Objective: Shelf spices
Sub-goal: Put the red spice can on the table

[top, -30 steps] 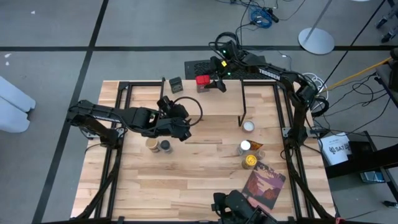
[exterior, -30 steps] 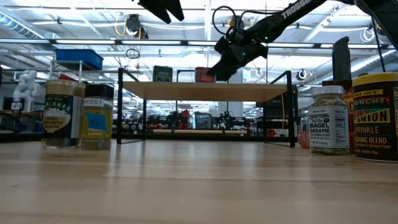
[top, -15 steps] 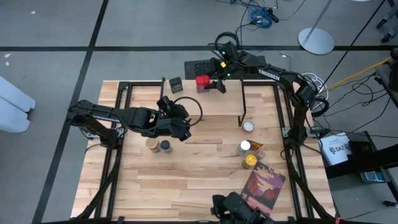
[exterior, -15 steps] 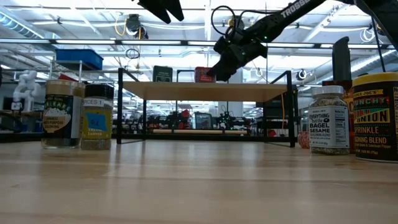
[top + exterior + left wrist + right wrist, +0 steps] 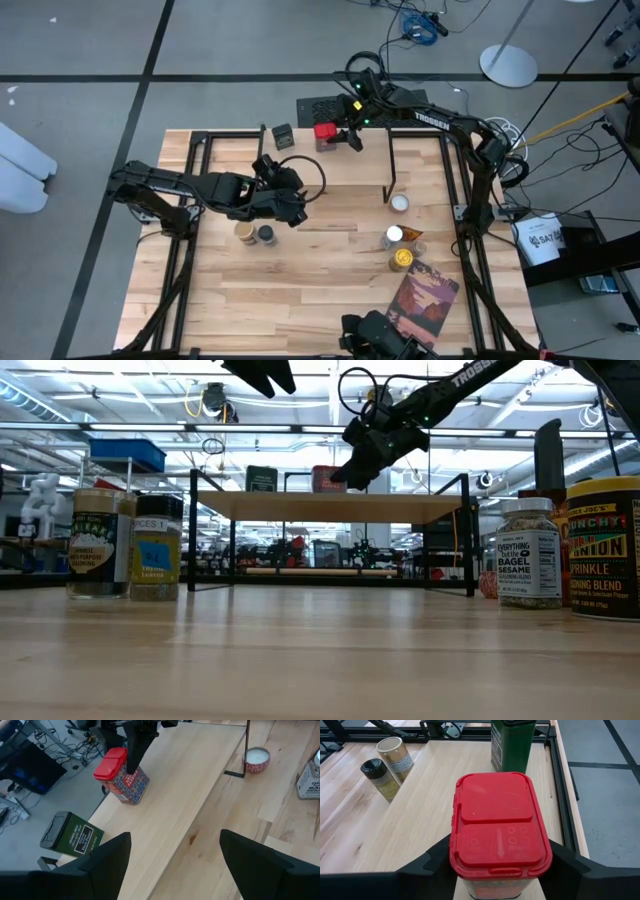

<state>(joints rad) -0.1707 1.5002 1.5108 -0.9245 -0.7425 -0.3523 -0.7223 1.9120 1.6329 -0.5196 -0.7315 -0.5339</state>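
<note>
Red-lidded tin [image 5: 500, 832] stands upright on the pale shelf [image 5: 330, 165], toward its far edge, with a dark green tin [image 5: 283, 136] beside it to the left. The right hand [image 5: 349, 138] straddles the red tin, fingers either side; they grip it. The left hand [image 5: 297, 205] hovers open and empty over the counter [image 5: 300, 290], near two jars [image 5: 252, 233].
</note>
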